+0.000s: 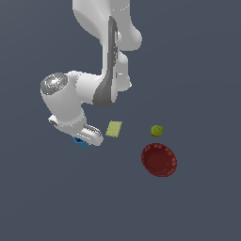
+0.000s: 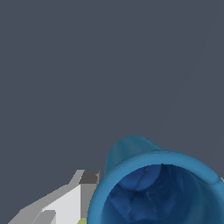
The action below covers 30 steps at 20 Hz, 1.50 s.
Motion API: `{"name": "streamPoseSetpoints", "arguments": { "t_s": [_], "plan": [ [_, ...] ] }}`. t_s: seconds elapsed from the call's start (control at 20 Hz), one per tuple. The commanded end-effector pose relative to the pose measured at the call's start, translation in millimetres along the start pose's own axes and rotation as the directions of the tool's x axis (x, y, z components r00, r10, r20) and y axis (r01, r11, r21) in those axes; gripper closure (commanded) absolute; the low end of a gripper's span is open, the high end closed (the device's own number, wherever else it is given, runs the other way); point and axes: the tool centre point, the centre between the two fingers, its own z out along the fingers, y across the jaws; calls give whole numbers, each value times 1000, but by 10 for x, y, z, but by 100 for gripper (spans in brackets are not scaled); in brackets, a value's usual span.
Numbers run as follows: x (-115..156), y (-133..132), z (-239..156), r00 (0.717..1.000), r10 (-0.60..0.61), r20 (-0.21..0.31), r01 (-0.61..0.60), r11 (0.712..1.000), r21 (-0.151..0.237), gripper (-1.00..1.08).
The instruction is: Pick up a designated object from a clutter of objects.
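Closest thing to the wrist camera is the blue cup point(image 2: 157, 192), so near that its open mouth fills a big chunk of the frame and you look straight down into the hollow inside. One grey-and-white finger point(image 2: 65, 205) sits right up against the cup's outer wall. The other finger barely shows, so I honestly can't tell whether the gripper point(image 1: 81, 139) is squeezing the cup or just sitting spread around it.

In the exterior view the white arm point(image 1: 106, 56) reaches down from the top, and its hand covers part of the cup; some of the blue rim and side pokes out underneath. That puts the cup on the exterior view's left, under the gripper, on the dark grey worktop point(image 1: 202, 70).

The rest of the stuff sits off toward the exterior view's right:
- flat yellow-green square point(image 1: 114, 128), just beside the gripper, not touching it
- olive lump point(image 1: 157, 131), further along
- dark red bowl point(image 1: 159, 160), near the lump but apart from it, easily the biggest item

None of those three touch each other.
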Motion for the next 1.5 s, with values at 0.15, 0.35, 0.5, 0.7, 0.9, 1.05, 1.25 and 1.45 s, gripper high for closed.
{"name": "streamPoseSetpoints", "arguments": {
  "t_s": [0.15, 0.35, 0.5, 0.7, 0.9, 1.05, 1.25, 1.45],
  "plan": [
    [-229, 214, -444, 1000, 0, -1, 0, 1000, 2, 108],
    [-399, 373, -774, 1000, 0, -1, 0, 1000, 2, 108],
    [-529, 497, -1032, 1000, 0, -1, 0, 1000, 2, 108],
    [-708, 671, -1395, 1000, 0, -1, 0, 1000, 2, 108],
    [-876, 840, -1746, 1000, 1, -1, -1, 1000, 1, 108],
    [-983, 949, -1978, 1000, 1, -1, -1, 1000, 0, 108],
    [-1097, 1070, -2235, 1000, 1, -2, -1, 1000, -1, 108],
    [-1172, 1153, -2420, 1000, 1, -2, -1, 1000, -1, 108]
  ]
}}
